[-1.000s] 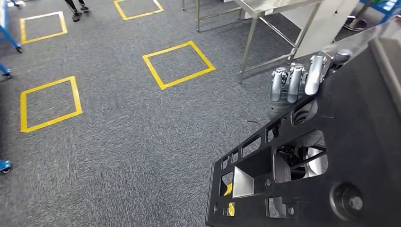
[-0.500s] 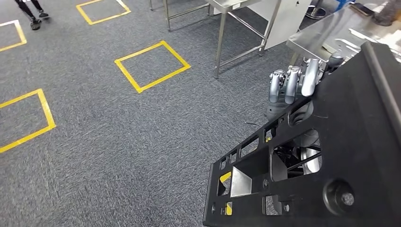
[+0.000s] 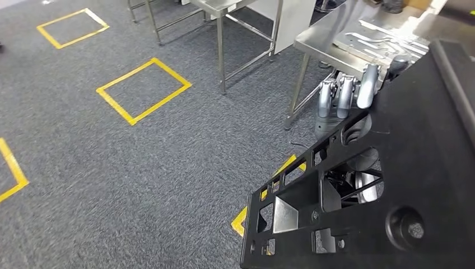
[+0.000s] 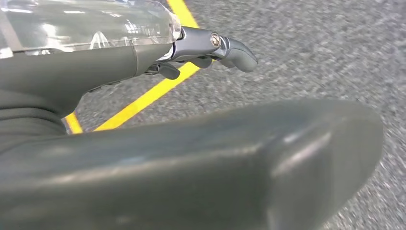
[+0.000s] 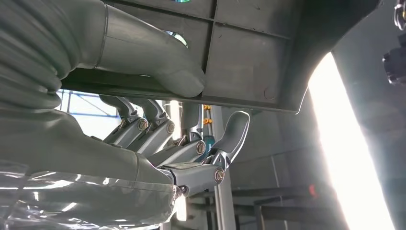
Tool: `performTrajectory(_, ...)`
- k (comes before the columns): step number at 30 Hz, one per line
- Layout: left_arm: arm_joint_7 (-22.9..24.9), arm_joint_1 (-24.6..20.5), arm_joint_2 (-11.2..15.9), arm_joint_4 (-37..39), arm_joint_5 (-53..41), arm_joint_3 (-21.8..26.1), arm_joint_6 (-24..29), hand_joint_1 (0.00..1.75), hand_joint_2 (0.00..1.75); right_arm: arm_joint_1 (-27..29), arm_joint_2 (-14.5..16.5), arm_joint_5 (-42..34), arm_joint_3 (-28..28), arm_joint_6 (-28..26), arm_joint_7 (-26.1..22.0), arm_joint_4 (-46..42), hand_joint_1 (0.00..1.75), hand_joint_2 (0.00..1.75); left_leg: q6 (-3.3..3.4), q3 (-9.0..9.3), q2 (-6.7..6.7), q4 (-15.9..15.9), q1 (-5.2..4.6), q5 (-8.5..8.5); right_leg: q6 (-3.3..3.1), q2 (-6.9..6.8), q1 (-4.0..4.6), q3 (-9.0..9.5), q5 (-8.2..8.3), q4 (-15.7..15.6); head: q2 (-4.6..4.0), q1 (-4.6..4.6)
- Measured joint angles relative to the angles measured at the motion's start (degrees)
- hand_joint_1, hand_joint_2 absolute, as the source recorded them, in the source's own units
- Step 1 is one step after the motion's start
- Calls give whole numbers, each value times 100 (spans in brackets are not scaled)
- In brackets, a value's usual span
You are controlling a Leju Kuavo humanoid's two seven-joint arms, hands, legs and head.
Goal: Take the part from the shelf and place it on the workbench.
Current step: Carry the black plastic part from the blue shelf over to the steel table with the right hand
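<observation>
The part is a large black panel with cut-out windows, and it takes up the right of the head view, tilted. My right hand grips it at its upper left edge, fingers standing along the rim. In the right wrist view the thumb of that hand presses on the part's ribbed face. The steel workbench stands just beyond the hand. My left hand hangs over the carpet with its fingers stretched out and nothing in it.
Flat metal pieces lie on the workbench. A second steel table stands to its left. Yellow tape squares mark the grey carpet, and one strip runs under the part's edge.
The whole view has swung: the floor squares slid left and the workbench came closer. My right hand keeps the same hold on the part.
</observation>
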Motion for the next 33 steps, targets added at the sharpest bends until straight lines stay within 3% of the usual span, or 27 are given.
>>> performTrajectory(1,-1,0,1,0,13,2,-4,0,0,-6,5,0,3,1,5,1,175,175,27,36,-49,-81,-5,-16,35,56,-6,-26,2,8,1,-1)
performTrajectory(3,7,-12,0,0,43,10,-21,0,0,-15,12,0,9,2,20,4,175,175,103,48,41,-117,-13,-2,109,141,-27,-61,19,-3,0,-1)
performTrajectory(5,17,-33,-3,0,72,21,-46,0,0,-48,13,1,10,2,34,9,175,175,180,73,156,-174,-2,30,164,-44,-18,-143,-84,154,0,0)
performTrajectory(7,23,-31,-1,0,91,41,-67,0,0,-90,14,8,13,2,43,26,175,175,228,89,288,-205,-11,36,197,-370,-12,-441,-389,750,1,1)
performTrajectory(9,31,-13,4,0,99,61,-78,0,0,-101,15,19,14,1,50,57,175,175,248,90,433,-205,-27,21,220,-502,-29,-804,-641,1444,-1,1)
performTrajectory(10,36,-9,5,0,102,67,-80,0,0,-99,14,23,14,1,52,71,175,175,248,94,505,-204,-31,13,225,-524,-36,-877,-635,1571,-1,1)
performTrajectory(11,40,-11,5,0,104,69,-81,0,0,-100,14,24,14,-1,54,83,175,175,244,101,570,-204,-32,5,222,-546,-41,-829,-527,1469,-1,0)
performTrajectory(12,44,-15,2,0,105,70,-82,0,0,-102,14,24,14,-2,55,91,175,175,234,117,630,-204,-33,-6,210,-590,-41,-664,-345,1152,0,0)
performTrajectory(14,54,-21,-3,0,115,71,-87,0,0,-116,15,34,14,-6,59,96,175,175,197,157,736,-201,-45,-36,156,-816,0,-234,-33,342,0,0)
performTrajectory(16,76,-21,-5,0,141,77,-98,0,0,-133,16,50,16,-12,61,101,175,175,138,189,833,-201,-63,-67,102,-939,56,-42,46,-43,-1,0)
performTrajectory(19,153,-45,-8,0,169,85,-111,0,0,-137,19,57,18,-34,62,110,175,175,41,250,951,-214,-67,-110,30,-758,56,-38,57,-88,-1,0)
performTrajectory(21,206,-65,-16,0,171,89,-113,0,0,-148,36,58,21,-44,60,116,175,175,-9,168,748,38,-51,-290,-35,-643,15,3,90,-143,-2,0)
performTrajectory(23,240,-52,-23,0,171,98,-108,0,0,-152,62,62,28,-55,58,133,175,175,-36,-161,471,733,-34,-640,-76,-525,5,19,97,-156,-1,0)
performTrajectory(24,253,-36,-26,0,172,104,-104,0,0,-146,72,69,32,-70,60,143,175,175,-46,-357,417,1111,-31,-781,-87,-453,11,18,94,-150,-1,0)
performTrajectory(25,262,-22,-26,0,173,110,-100,0,0,-136,77,82,36,-89,62,152,175,175,-53,-498,392,1356,-30,-827,-92,-374,17,19,89,-142,0,0)
performTrajectory(26,268,-12,-26,0,173,114,-97,0,0,-129,81,101,40,-108,66,158,175,175,-54,-550,380,1397,-31,-759,-92,-295,22,22,83,-131,0,0)
performTrajectory(28,279,-9,-26,0,173,120,-90,0,0,-119,95,141,50,-131,78,161,175,175,-32,-344,313,832,-28,-340,-73,-141,21,37,64,-107,0,0)
performTrajectory(30,292,-8,-25,0,171,127,-75,0,0,-118,120,165,72,-144,86,161,175,175,17,-41,87,110,-19,-41,-34,-10,24,27,44,-75,0,0)
performTrajectory(32,308,-5,-24,0,170,139,-57,0,0,-111,138,185,97,-159,89,159,175,175,65,80,-33,-159,-27,-15,26,98,9,-10,46,-62,1,-1)
performTrajectory(33,315,-9,-25,0,169,144,-48,0,0,-105,142,198,105,-167,89,156,175,175,87,94,9,-183,-35,-13,62,153,-4,-24,52,-66,1,-1)
